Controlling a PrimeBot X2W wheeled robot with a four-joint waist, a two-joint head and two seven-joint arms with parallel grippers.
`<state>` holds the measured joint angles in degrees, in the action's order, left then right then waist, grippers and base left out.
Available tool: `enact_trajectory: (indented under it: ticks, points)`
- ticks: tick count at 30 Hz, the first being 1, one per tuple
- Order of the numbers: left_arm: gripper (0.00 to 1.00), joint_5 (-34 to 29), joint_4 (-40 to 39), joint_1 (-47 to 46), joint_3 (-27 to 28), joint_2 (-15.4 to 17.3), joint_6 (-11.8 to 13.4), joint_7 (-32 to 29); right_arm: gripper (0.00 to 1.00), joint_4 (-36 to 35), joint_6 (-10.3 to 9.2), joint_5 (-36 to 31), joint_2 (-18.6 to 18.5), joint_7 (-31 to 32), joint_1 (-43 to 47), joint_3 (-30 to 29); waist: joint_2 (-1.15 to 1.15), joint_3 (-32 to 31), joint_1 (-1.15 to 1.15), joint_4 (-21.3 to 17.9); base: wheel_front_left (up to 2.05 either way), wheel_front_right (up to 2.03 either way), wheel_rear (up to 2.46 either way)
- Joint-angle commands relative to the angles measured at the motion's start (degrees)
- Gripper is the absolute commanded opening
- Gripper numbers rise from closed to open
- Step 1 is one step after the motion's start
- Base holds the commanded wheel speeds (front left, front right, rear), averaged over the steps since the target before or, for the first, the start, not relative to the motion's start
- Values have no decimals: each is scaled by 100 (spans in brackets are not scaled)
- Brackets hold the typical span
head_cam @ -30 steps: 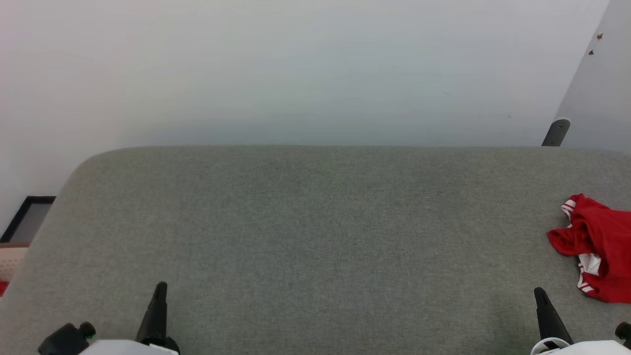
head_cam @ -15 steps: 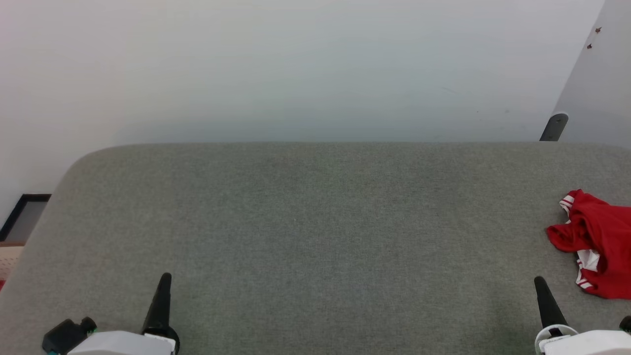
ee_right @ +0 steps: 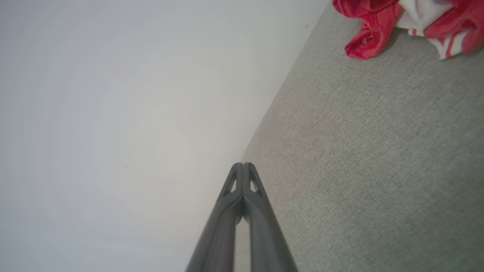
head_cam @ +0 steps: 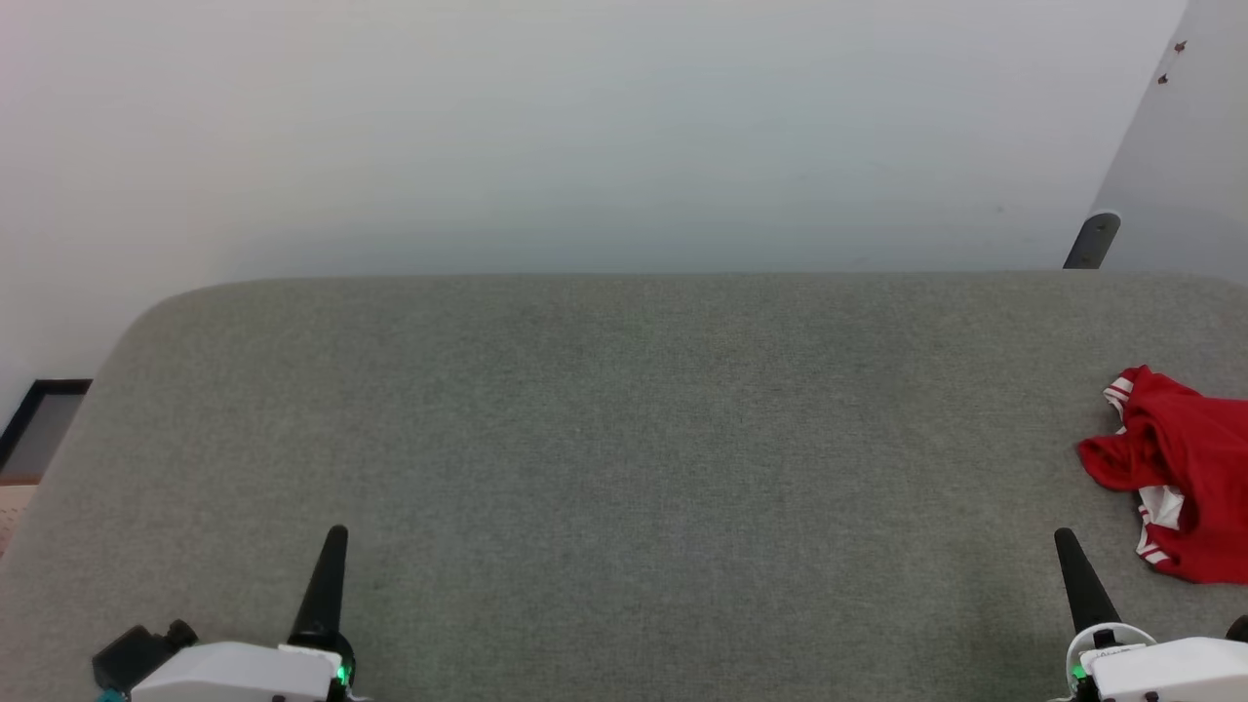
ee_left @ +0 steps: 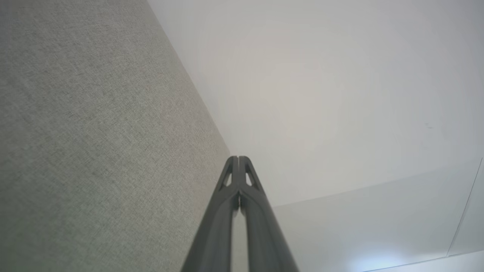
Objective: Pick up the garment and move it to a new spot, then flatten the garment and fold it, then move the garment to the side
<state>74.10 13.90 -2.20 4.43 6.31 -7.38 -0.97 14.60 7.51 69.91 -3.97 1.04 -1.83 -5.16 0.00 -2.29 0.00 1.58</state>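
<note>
The garment [head_cam: 1185,478] is cut off at the right edge.

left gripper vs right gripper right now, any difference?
Position: the left gripper sits far across the grey surface from the garment; the right gripper is close to it. Sight: the right gripper's wrist view catches the crumpled garment; the left gripper's has surface and wall. Shared: both shut, empty, pointing forward.

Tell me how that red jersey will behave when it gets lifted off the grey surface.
Probably floppy: the jersey lies crumpled in soft folds, so it should drape and unfurl from whatever point is pinched. Likely light, since it looks like thin cloth. If pushed, it may bunch up rather than slide, because the grey surface looks like textured fabric.
</note>
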Motion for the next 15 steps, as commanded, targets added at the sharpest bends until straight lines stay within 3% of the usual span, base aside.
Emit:
enact_trajectory:
  ticks: [1, 15]
  points:
    - [0, 77, -28, -129, 32, 8, -12, -18, 0, -48, -1, 103, 7, 19, -117, -23, 0, 4, 0, -3, 0, 0, 0]
    - [0, 676, -14, -232, 97, -117, -15, -204, 0, -55, -2, 823, 42, 204, -251, -71, 0, 75, 0, -48, 0, 0, 0]
